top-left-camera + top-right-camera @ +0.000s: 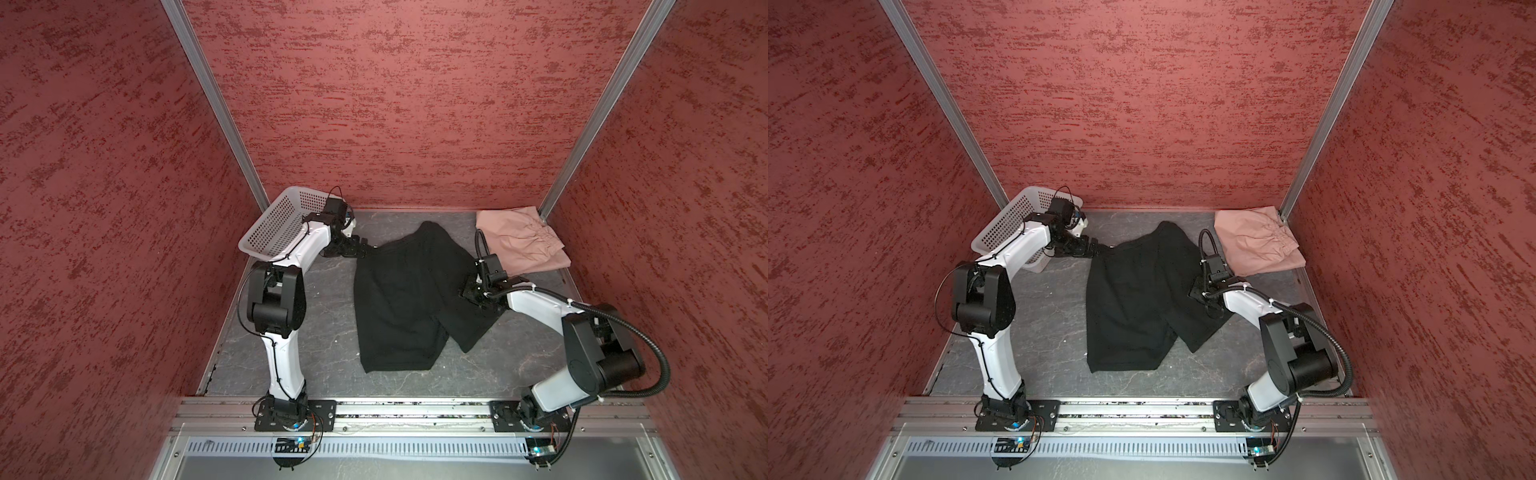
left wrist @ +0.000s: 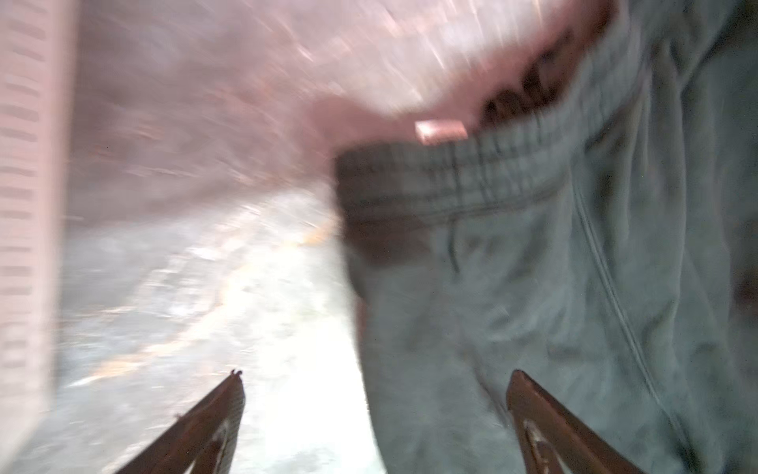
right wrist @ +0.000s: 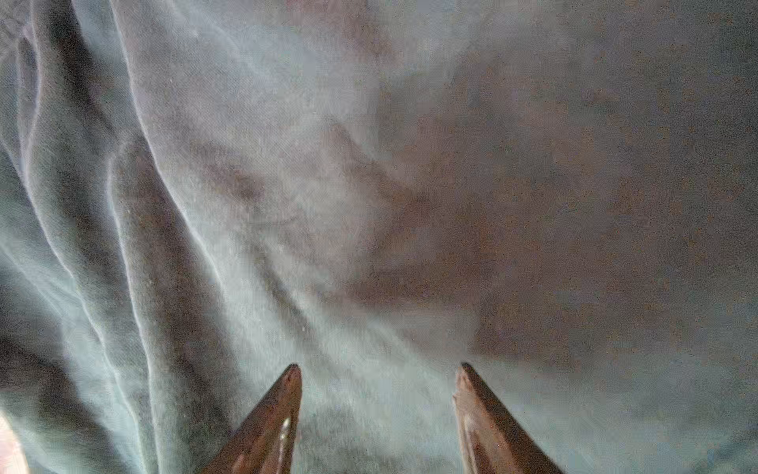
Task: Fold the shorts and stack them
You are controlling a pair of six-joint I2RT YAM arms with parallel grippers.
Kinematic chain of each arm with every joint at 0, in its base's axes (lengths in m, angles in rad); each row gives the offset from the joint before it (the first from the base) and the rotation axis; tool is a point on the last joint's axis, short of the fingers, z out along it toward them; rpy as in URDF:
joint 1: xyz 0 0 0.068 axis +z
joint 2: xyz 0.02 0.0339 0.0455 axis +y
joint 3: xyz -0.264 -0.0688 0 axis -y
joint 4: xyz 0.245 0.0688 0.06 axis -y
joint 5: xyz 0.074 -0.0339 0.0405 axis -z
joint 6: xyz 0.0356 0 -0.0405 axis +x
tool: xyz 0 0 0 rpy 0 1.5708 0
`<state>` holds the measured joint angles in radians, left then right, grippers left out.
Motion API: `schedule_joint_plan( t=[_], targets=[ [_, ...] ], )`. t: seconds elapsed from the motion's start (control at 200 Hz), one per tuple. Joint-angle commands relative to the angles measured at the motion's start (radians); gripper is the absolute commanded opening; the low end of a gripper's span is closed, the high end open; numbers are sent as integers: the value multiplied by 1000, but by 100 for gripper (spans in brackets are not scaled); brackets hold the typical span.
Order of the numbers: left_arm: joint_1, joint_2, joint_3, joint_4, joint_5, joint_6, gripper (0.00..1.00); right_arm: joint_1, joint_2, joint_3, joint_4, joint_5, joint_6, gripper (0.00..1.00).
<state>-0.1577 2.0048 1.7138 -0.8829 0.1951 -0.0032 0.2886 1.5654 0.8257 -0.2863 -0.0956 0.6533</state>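
The black shorts [image 1: 405, 299] lie spread out in the middle of the table in both top views, waistband toward the back. The pink shorts [image 1: 523, 245] lie folded in the back right corner. My left gripper [image 1: 368, 248] is at the black shorts' back left waistband corner. In the blurred left wrist view it [image 2: 375, 377] is wide open, with the cloth's edge between its jaws and the elastic waistband [image 2: 451, 176] ahead. My right gripper [image 1: 467, 293] hovers low over the shorts' right side. The right wrist view shows it [image 3: 378, 369] open over wrinkled black cloth [image 3: 287, 205].
A white perforated basket [image 1: 278, 224] leans in the back left corner, right behind my left arm. Red walls close in the table [image 1: 316, 332] on three sides. A metal rail [image 1: 415, 409] with both arm bases runs along the front edge.
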Motion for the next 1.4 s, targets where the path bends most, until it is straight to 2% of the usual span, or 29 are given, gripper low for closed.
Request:
schedule_joint_plan(
  t=[0.0, 0.14, 0.336, 0.426, 0.566, 0.641, 0.676, 0.731, 0.756, 0.847, 0.882, 1.117, 1.242, 1.328, 1.398],
  targets=[
    [16, 108, 72, 0, 72, -21, 99, -6, 6, -6, 99, -49, -7, 61],
    [12, 182, 161, -4, 133, -12, 99, -6, 1, -26, 122, -30, -1, 61],
    [12, 220, 152, 38, 181, -30, 100, -39, 32, -5, 158, -24, 4, 62],
    [9, 241, 135, 60, 211, -41, 96, -48, 91, 53, 153, -35, -12, 62],
    [11, 265, 114, 61, 212, -60, 67, -49, 160, 123, 175, -60, -26, 62],
    [17, 262, 89, 73, 216, -67, 55, -51, 200, 162, 185, -72, -32, 62],
    [19, 259, 82, 74, 216, -67, 45, -53, 226, 187, 184, -80, -36, 63],
    [24, 250, 61, 77, 209, -72, 21, -53, 272, 233, 181, -91, -45, 63],
    [28, 242, 48, 82, 203, -75, 15, -55, 298, 256, 183, -94, -49, 63],
    [39, 209, -12, 105, 198, -88, 7, -57, 391, 347, 175, -99, -60, 63],
    [45, 194, -36, 107, 198, -93, 0, -58, 426, 386, 168, -103, -63, 63],
    [75, 1, -304, 184, 152, -150, 0, -58, 639, 618, 183, -175, -36, 63],
    [72, -137, -447, 198, 140, -194, 0, -49, 762, 761, 222, -277, -14, 63],
    [63, -248, -567, 210, 131, -246, 0, -18, 845, 916, 199, -385, -66, 64],
    [48, -335, -675, 223, 120, -296, 0, 18, 873, 1039, 112, -420, -140, 64]
  ],
)
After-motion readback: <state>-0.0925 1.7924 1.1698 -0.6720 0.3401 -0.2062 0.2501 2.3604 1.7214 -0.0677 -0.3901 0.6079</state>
